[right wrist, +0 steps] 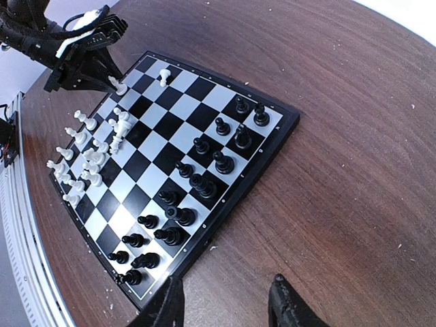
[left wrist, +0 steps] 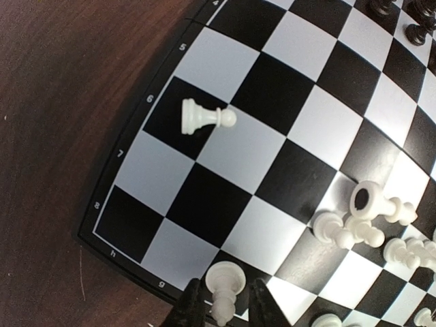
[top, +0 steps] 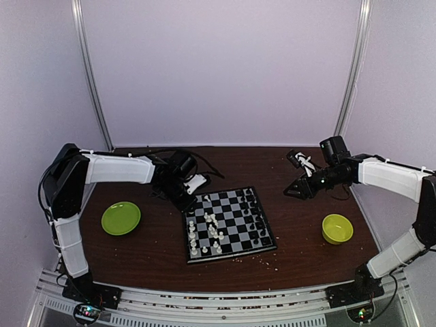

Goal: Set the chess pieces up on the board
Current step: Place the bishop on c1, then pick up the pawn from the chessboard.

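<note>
Clearly glossy plastic, the tiny turned white chessmen [right wrist: 88, 160] crowd one side of the small black-and-grey checked board [top: 235, 214], and the black chessmen [right wrist: 204, 184] stand ranked along the other. The board lies mid-worktop [right wrist: 340, 136] on dark, grainy wood (pale crumbs [right wrist: 411, 107] dot it). The left arm [top: 116, 168] folds low over the board's far corner, and the left end effector [left wrist: 224, 283] is narrowly parted astride one white bishop [left wrist: 225, 276], not visibly pinching it. The right end effector [right wrist: 227, 279] hovers beside the board, spread wide and holding nothing.
</note>
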Motion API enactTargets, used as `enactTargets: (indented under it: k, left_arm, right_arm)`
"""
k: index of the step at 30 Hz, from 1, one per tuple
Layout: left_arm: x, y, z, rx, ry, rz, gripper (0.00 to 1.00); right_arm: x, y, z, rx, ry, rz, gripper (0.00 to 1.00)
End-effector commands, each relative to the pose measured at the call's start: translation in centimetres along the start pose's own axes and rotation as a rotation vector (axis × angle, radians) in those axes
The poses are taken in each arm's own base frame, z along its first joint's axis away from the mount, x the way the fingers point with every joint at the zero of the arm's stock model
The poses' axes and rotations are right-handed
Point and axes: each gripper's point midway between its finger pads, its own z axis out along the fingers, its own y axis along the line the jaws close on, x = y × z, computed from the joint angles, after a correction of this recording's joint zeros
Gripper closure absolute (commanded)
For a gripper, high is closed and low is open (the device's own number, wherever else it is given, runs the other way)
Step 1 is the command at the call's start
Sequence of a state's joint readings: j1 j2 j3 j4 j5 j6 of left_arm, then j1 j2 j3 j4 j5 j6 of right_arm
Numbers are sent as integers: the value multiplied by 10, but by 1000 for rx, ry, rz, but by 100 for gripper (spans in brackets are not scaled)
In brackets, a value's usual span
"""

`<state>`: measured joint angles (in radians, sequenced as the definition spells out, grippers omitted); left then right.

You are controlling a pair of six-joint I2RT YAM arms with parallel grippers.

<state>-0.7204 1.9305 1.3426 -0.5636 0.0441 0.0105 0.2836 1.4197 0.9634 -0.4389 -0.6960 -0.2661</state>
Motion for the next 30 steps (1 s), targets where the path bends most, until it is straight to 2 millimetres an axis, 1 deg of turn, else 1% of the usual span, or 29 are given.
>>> enactTargets:
  k: [1,3,6,9,12,15,18,21,24,30]
  left_arm:
    - [-4,6,-12,-19,-10,-2,74]
    - [-11,7,-26,-27,-29,5,71]
    - [-26,5,-46,-21,-85,27,68]
    - [-40,9,-53,-34,-118,49,67]
    - [-54,6,-49,-11,-132,115,67]
    - [-65,-9,-46,92,-167,247,66]
    - [-72,-19,-47,187,-216,379,62]
    - [-77,-10,-39,192,-203,441,61]
    - [-74,-3,-25,213,-142,476,60]
    - [-77,9,-5,223,-125,488,57]
  right_arm:
    - [-11,-1,-5,1,-22,-21,58]
    - [-11,0,-6,0,-23,-21,58]
    - [-12,0,-6,-1,-23,-20,58]
    - [-12,0,-5,-6,-23,-22,58]
    - [-12,0,-5,-7,-21,-22,58]
    - [-12,1,-7,-7,-24,-24,58]
    - [-12,2,-8,-7,-26,-28,58]
    - [-12,2,-9,-1,-28,-29,58]
    - [-12,1,-9,0,-28,-30,58]
    - [-9,-2,-7,0,-17,-25,58]
